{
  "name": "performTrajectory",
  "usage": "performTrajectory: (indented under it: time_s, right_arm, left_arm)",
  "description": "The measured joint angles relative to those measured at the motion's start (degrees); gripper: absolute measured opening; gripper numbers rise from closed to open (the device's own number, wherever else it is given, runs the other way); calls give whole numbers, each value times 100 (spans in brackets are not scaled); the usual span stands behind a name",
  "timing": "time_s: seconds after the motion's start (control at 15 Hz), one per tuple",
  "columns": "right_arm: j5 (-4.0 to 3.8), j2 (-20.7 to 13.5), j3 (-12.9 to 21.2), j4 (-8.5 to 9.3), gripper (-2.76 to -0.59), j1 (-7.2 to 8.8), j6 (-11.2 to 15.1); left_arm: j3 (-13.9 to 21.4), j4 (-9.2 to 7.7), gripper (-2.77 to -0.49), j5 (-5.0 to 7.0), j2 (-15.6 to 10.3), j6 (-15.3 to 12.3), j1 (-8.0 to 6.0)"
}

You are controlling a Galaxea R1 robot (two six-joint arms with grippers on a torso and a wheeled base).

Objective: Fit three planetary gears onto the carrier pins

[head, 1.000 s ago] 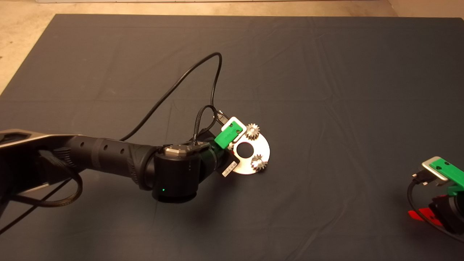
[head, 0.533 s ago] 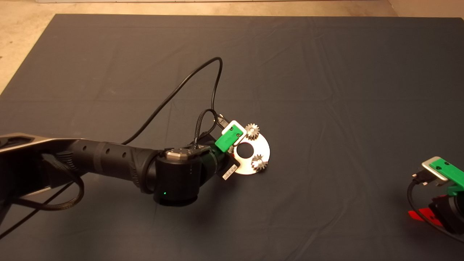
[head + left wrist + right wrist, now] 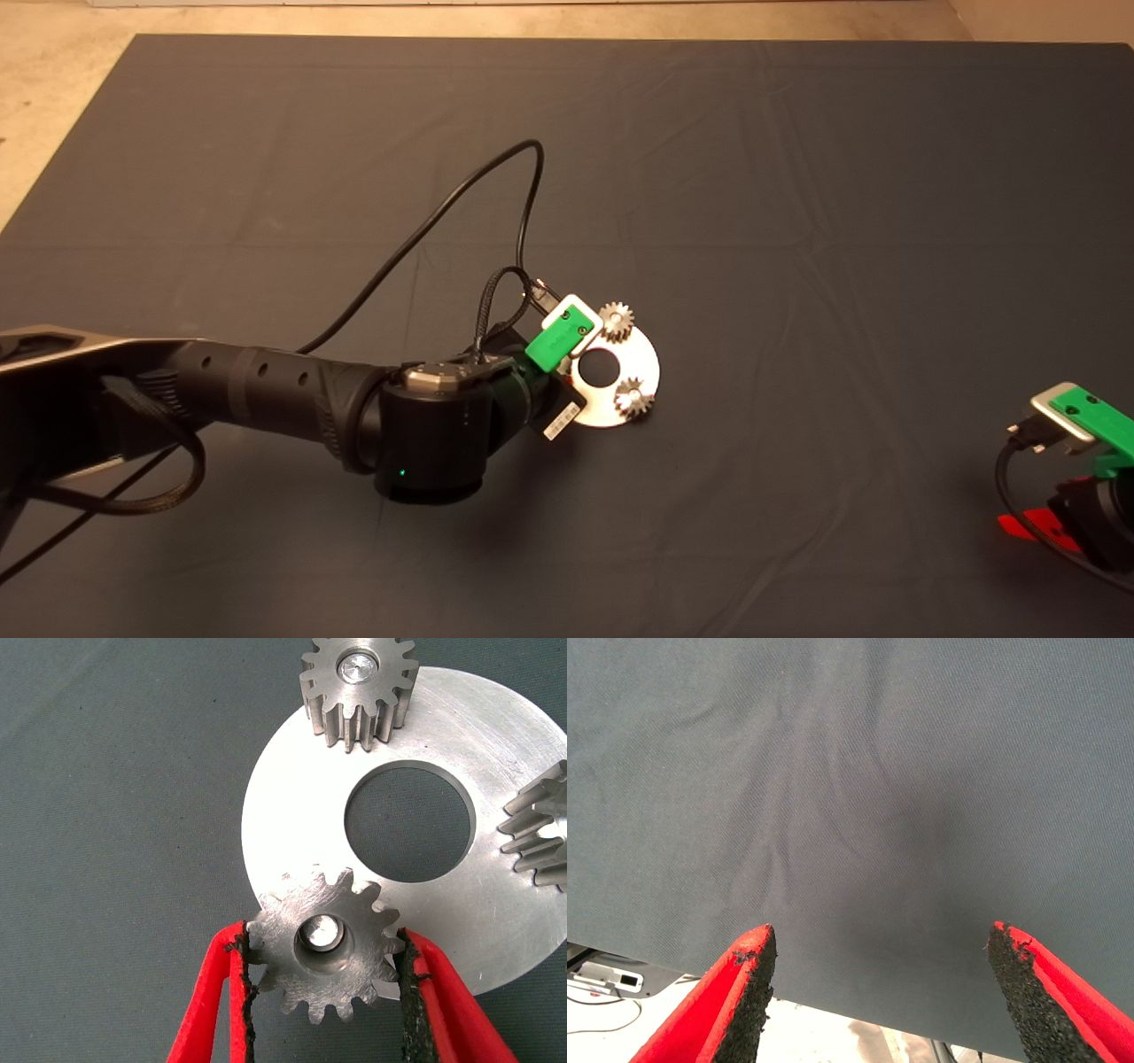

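The round silver carrier plate (image 3: 644, 356) lies mid-mat. Two planetary gears (image 3: 617, 321) (image 3: 633, 397) sit on its pins. In the left wrist view the plate (image 3: 496, 744) shows the same two gears (image 3: 359, 687) (image 3: 540, 828), and a third gear (image 3: 326, 943) sits over a pin (image 3: 321, 933) whose silver top shows in its centre hole. My left gripper (image 3: 323, 939) is shut on this third gear, one pad on each side of its teeth. In the head view my left gripper (image 3: 563, 350) covers that gear. My right gripper (image 3: 1028, 523) (image 3: 881, 943) is open and parked at the lower right.
A black cable (image 3: 461, 190) loops up from the left wrist over the mat (image 3: 797, 177). The mat's edge and pale floor (image 3: 833, 1041) show in the right wrist view. Beige floor (image 3: 53, 89) borders the mat at the top left.
The left arm shifted slightly toward the near edge between the earliest frame and half a second ago. It has stayed still since. The plate and the two seated gears have not moved.
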Motion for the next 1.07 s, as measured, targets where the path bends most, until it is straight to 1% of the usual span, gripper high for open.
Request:
performTrajectory:
  time_s: [0.27,0.6,0.87,0.93,1.0,1.07]
  right_arm:
    - [0,0,0,0,-160,0,2]
    - [0,0,0,0,-160,0,2]
    - [0,-2,0,0,-160,0,0]
    - [0,-2,0,0,-160,0,0]
    - [0,-2,0,0,-160,0,0]
    - [0,-2,0,0,-160,0,0]
  left_arm:
    - [0,0,-251,0,0,29,-6]
    - [-2,-11,-251,0,0,129,-12]
    - [-2,-13,-234,-3,0,149,-12]
    - [-2,-13,-234,-5,0,151,-12]
    - [-2,-15,-225,-2,0,151,-12]
    - [-2,-20,-223,-2,0,154,-12]
